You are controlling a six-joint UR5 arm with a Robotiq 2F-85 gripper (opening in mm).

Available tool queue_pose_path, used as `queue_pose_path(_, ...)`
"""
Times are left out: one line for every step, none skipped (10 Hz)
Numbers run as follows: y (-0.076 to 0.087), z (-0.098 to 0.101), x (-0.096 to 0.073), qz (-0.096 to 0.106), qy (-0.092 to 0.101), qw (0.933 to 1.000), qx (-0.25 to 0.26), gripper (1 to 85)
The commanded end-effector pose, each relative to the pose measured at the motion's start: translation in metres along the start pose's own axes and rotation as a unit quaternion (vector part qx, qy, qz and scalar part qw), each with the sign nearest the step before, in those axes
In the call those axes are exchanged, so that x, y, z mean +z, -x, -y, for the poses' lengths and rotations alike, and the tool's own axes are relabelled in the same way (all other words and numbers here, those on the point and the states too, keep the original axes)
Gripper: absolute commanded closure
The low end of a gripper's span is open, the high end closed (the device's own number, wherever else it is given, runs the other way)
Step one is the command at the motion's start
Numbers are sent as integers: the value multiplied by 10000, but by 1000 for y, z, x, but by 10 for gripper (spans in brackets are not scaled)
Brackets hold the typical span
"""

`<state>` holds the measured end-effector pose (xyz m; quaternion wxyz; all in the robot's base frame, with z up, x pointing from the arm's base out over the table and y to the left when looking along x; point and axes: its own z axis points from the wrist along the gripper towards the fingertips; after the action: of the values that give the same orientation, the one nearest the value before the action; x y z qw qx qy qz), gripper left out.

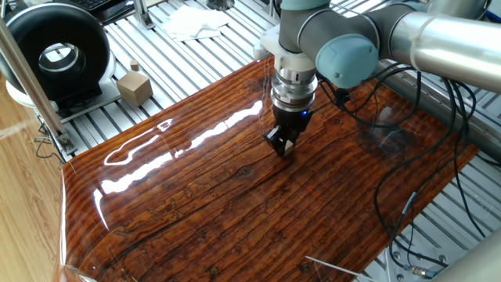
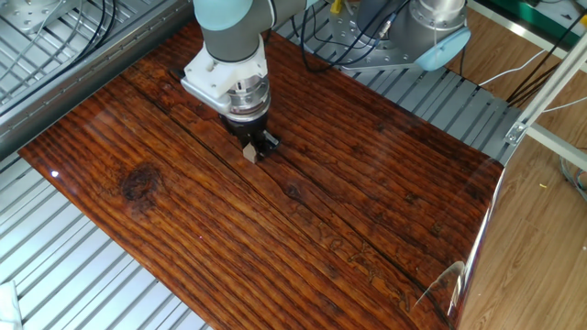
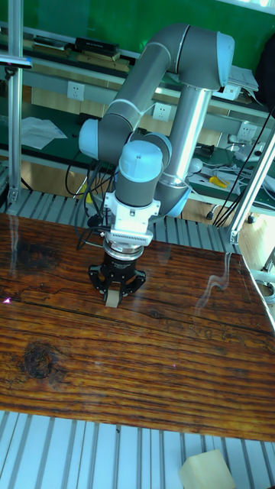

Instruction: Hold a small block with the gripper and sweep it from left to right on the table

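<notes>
In one fixed view the gripper (image 1: pixel 285 144) points straight down over the middle of the table (image 1: pixel 196 211); its black fingers are drawn narrow on the small block (image 1: pixel 288 147), which shows as a pale tan speck between the tips, at or just above the glossy board; a larger tan cube with a separate small block behind it stands well apart on the slatted aluminium frame (image 1: pixel 196 55), near a black round device (image 1: pixel 55 55).

In the other fixed view the gripper (image 2: pixel 254 148) clamps the small block (image 2: pixel 249 154) over a dark seam in the table (image 2: pixel 367 183); whether the block touches the wood I cannot tell.

In the tall fixed view the gripper (image 3: pixel 113 293) hangs from the grey arm (image 3: pixel 153 114); the small block (image 3: pixel 112 298) sits between the fingertips, its lower edge at the table (image 3: pixel 153 367).
</notes>
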<state>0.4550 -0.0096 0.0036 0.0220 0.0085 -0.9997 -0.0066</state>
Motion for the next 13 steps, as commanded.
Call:
queue_pose_path(1,0,-2,4,18,10000,35,483)
queue_pose_path(1,-1,-3,4,25,10000,34,483)
queue_pose_path(1,-1,-4,4,25,10000,34,487)
queue_pose_path(1,0,-4,11,10,10000,27,487)
queue_pose_path(2,0,-4,19,10,10000,35,490)
queue_pose_path(2,0,-4,19,10,10000,58,510)
queue_pose_path(2,1,-4,19,2,10000,66,547)
queue_pose_path(0,0,-4,-11,10,9999,104,673)
queue_pose_path(-1,1,-4,-34,-13,9999,167,793)
queue_pose_path(-2,0,-4,-41,10,9998,189,847)
queue_pose_path(-1,-3,-4,-26,64,9998,194,847)
queue_pose_path(0,-4,-4,-11,94,9997,208,847)
queue_pose_path(0,-4,-3,-11,94,9997,208,847)
